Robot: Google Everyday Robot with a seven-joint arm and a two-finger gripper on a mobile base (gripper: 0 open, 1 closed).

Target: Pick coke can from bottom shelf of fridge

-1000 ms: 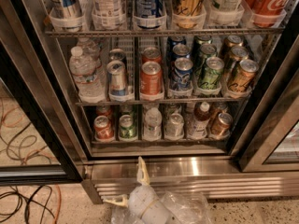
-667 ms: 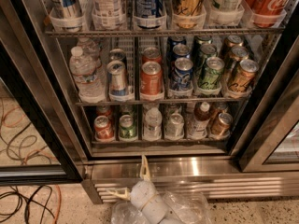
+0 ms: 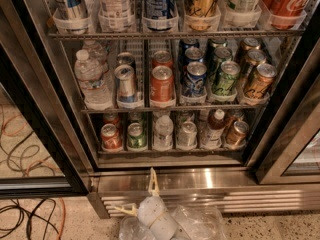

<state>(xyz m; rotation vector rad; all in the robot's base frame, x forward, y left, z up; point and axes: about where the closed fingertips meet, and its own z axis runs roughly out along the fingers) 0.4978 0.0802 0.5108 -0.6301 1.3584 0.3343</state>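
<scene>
The coke can (image 3: 110,137), short and red with a silver top, stands at the front of the leftmost lane of the bottom shelf (image 3: 170,152) of the fridge (image 3: 60,114), whose door is open. A second red can (image 3: 111,120) stands behind it. A green can (image 3: 135,136) is in the lane to its right. My gripper (image 3: 136,196) is low in the view, in front of the steel base grille (image 3: 260,200), below and slightly right of the coke can and well apart from it. Its two pale fingers (image 3: 152,181) are spread open and hold nothing.
On the bottom shelf to the right stand a white bottle (image 3: 163,132), a silver can (image 3: 187,134), a dark bottle (image 3: 215,129) and a bronze can (image 3: 236,133). The upper racks hold several cans and bottles. The black door frame (image 3: 35,134) stands at left, with cables (image 3: 30,219) on the floor.
The gripper has shifted only slightly in front of the grille. Its fingers stay spread, and the cans have not moved.
</scene>
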